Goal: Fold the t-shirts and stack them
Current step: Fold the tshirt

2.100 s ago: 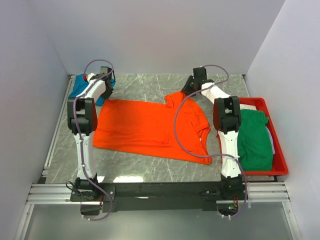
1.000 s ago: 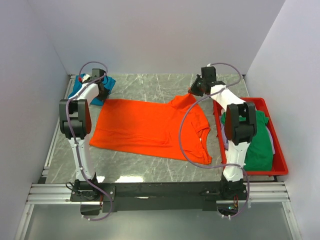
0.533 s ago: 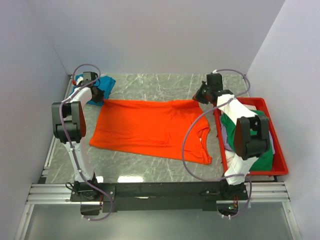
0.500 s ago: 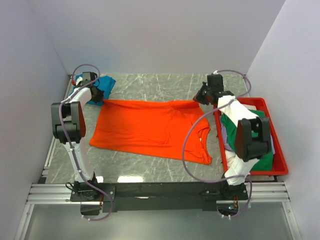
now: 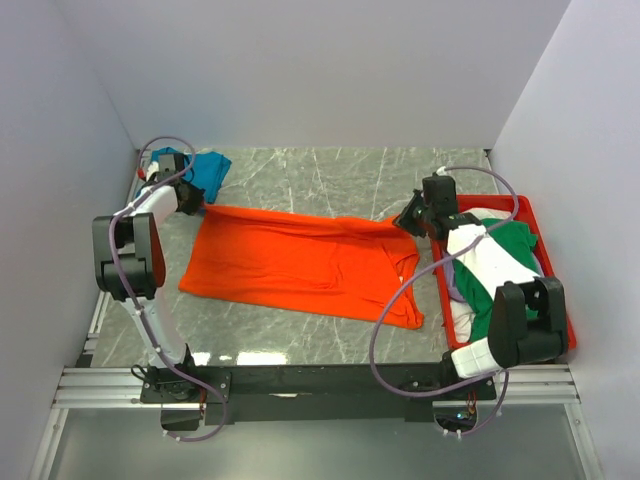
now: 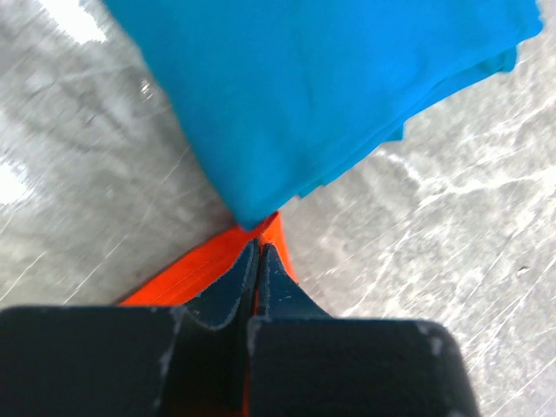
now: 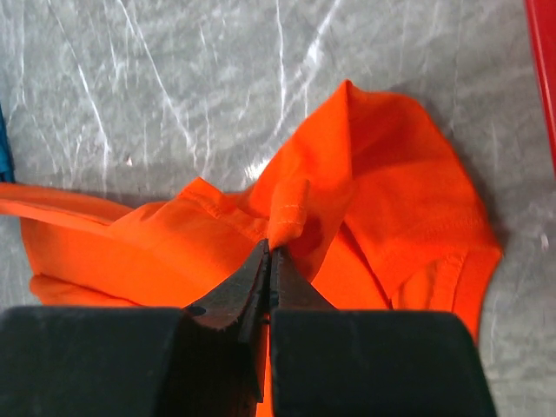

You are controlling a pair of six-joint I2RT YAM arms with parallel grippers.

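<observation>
Orange shirt (image 5: pixel 300 262) pinched at its upper edge by both fully closed grippers, left gripper (image 5: pixel 191 206) upper left, right gripper (image 5: pixel 407 222) centre right, probably to stretch it flat for folding.

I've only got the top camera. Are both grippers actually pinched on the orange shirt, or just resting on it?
Observer: The left wrist view shows the left gripper shut on a corner of the orange shirt.
Operator: And the right one?
Observer: The right gripper is shut on a bunched fold of the shirt's hem; the stitching shows.
Operator: Is the teal shirt caught too?
Observer: No. The teal shirt meets the orange tip just past the fingertips, outside the jaws.
</observation>
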